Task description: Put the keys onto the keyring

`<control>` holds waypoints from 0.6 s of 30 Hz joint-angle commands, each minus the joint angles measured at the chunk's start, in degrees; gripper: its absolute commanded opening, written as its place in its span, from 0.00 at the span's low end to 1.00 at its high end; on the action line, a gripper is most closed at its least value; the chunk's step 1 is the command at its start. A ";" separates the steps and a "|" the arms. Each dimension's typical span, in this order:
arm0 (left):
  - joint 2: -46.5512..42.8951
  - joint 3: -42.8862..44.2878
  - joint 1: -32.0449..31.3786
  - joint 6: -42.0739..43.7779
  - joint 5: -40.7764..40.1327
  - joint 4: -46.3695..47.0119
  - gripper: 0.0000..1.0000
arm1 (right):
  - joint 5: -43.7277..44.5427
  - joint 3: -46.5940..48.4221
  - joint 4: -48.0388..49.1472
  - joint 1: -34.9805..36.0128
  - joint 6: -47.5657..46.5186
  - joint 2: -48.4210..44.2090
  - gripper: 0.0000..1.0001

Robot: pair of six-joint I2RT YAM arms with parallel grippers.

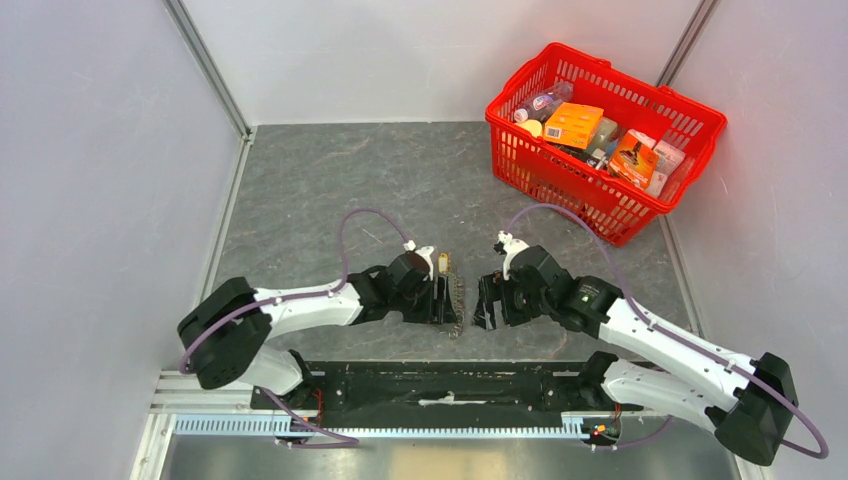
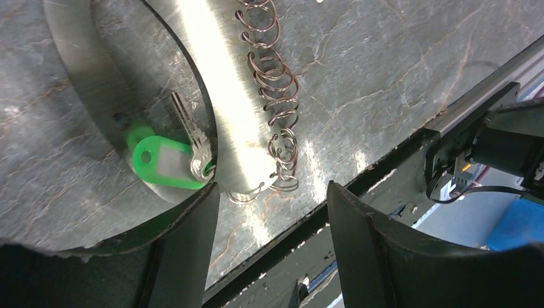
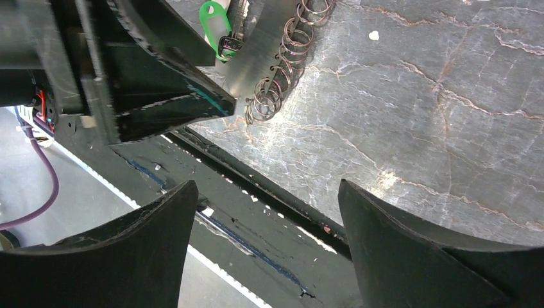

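Observation:
The keyring lies between my two grippers as a shiny grey band [image 2: 221, 96] edged with a row of small wire rings [image 2: 276, 83]. A green tag [image 2: 163, 165] rests under the band's inner side, with a silver key [image 2: 188, 128] lying against it. From above, the keyring [image 1: 457, 295] shows a yellow tag [image 1: 441, 265] at its far end. My left gripper [image 2: 272, 186] is open just short of the band's near end, with nothing between its fingers. My right gripper [image 3: 264, 186] is open and empty, low over the table to the right of the rings [image 3: 272, 96].
A red basket [image 1: 580, 190] full of packets and bottles stands at the back right. A black rail [image 1: 450, 385] runs along the near edge, on the near side of both grippers. White walls close in the left, right and far sides of the grey stone-patterned table [image 1: 330, 180].

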 commanded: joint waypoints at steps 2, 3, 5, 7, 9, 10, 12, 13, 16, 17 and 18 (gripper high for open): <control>5.42 0.08 -0.56 -3.53 1.16 7.89 0.68 | 2.45 -0.66 1.80 1.39 2.04 0.72 0.87; 6.47 0.20 -0.55 -3.68 0.82 8.12 0.68 | 2.78 -0.84 1.81 1.73 2.24 1.01 0.87; 7.94 0.25 -0.61 -3.86 -0.41 7.92 0.68 | 3.68 -1.19 1.81 2.23 2.51 1.17 0.86; 8.15 0.20 -0.55 -3.68 -2.63 6.93 0.68 | 4.15 -1.30 1.81 2.59 2.64 1.17 0.86; 7.32 -0.13 -0.52 -3.11 -5.09 4.53 0.68 | 4.35 -1.47 1.72 2.77 2.64 1.09 0.86; 6.55 -0.39 -0.52 -2.81 -6.16 3.55 0.68 | 4.52 -1.55 1.72 2.85 2.70 1.14 0.86; 4.98 -0.71 -0.43 -1.98 -7.95 1.37 0.68 | 4.87 -1.73 1.78 2.94 2.64 1.37 0.86; 4.13 -0.88 -0.39 -1.63 -8.11 0.32 0.68 | 5.08 -1.78 1.89 2.94 2.61 1.56 0.86; 2.13 -1.17 -0.26 -0.74 -10.98 -2.36 0.68 | 5.30 -1.69 2.80 3.15 2.56 2.91 0.86; 1.37 -1.23 -0.10 -0.41 -11.49 -3.13 0.68 | 5.35 -1.65 3.07 3.31 2.61 3.42 0.86; 0.67 -1.23 0.00 -0.01 -11.97 -4.03 0.68 | 5.36 -1.57 3.36 3.53 2.66 3.95 0.86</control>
